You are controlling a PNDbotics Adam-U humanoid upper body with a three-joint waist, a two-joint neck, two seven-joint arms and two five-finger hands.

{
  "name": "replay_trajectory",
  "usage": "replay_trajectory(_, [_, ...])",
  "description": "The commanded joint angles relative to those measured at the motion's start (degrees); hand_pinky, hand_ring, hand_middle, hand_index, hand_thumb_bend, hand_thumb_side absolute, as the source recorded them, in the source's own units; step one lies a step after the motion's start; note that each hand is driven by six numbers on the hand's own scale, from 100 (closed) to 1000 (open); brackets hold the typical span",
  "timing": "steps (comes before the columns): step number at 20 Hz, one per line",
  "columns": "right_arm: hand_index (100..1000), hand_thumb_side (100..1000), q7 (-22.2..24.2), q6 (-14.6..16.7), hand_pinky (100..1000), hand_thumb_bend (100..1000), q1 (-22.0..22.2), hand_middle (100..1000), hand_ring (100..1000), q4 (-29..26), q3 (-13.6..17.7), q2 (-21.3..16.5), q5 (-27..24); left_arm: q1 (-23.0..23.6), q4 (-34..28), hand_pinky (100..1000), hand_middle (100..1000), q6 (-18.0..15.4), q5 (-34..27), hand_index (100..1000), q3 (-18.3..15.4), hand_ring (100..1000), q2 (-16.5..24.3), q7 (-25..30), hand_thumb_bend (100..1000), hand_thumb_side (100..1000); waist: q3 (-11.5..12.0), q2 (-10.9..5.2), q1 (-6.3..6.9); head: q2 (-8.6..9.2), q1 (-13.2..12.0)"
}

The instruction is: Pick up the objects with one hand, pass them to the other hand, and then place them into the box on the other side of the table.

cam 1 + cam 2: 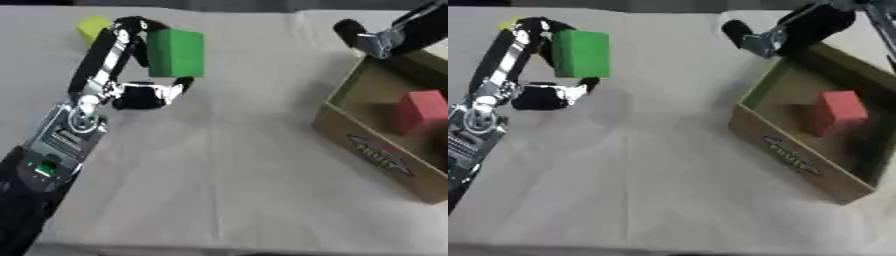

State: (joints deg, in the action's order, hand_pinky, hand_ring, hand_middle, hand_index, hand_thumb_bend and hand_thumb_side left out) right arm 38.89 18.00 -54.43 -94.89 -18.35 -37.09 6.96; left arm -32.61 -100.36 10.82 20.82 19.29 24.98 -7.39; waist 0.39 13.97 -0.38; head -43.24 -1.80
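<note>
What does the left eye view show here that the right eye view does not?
Only the left eye view shows the yellow block plainly, behind the left hand; in the right eye view just a sliver peeks out. Only the right eye view shows more of the right hand. Both share the green block pinched in the left hand, and the red block inside the box.

Bare table (227,165) between block (176,52) and box (372,150)

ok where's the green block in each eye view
Left eye view: the green block is upper left, pinched in the left hand, with a yellow object just behind.
Right eye view: upper left, nearer the edge; the yellow object barely shows.
Shared landmark: the box with the red block, on the right.
</note>
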Motion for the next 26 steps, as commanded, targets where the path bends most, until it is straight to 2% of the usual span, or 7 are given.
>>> replay_trajectory(1, [878, 286, 0.90, 0.43, 959, 100, -1.57, 815, 834, 1.64, 0.08, 1.06, 1.31, -0.86, -1.45, 473, 367, -0.42, 0.51, 574, -0.23, 418, -0.32, 0.06, 100, 153, 0.09, -2.60, -0.60, -0.57, 0.21])
replay_trajectory(5, [877, 292, 1.28, 0.89, 961, 100, -2.11, 815, 835, 3.43, -0.32, 2.57, 2.17, -0.54, -1.44, 473, 367, -0.97, 1.04, 573, -0.21, 418, -1.19, -0.06, 100, 159, 0.23, -2.79, -0.73, -0.85, 0.11])
replay_trajectory(10, [879, 340, 2.05, 0.94, 970, 100, -2.44, 814, 833, 5.34, -0.70, 4.33, 2.47, -0.49, -1.43, 468, 361, -1.84, 2.18, 564, -0.15, 414, -2.11, -0.79, 100, 142, 0.59, -2.95, -0.73, -0.88, 0.40])
replay_trajectory(20, [879, 516, 6.56, -0.57, 992, 100, -3.61, 804, 821, 8.80, -1.30, 5.55, -0.46, -0.49, -1.48, 465, 358, -4.29, 4.81, 557, 0.70, 413, -2.98, -1.12, 100, 133, 1.20, -2.76, -0.71, -0.39, 1.63])
replay_trajectory(26, [878, 528, 8.32, -1.22, 993, 100, -4.26, 801, 817, 10.39, -1.43, 6.23, -0.87, -0.48, -1.93, 466, 360, -5.19, 6.22, 556, 1.11, 414, -3.27, -0.79, 100, 116, 1.60, -2.60, -0.83, 0.31, 2.28])
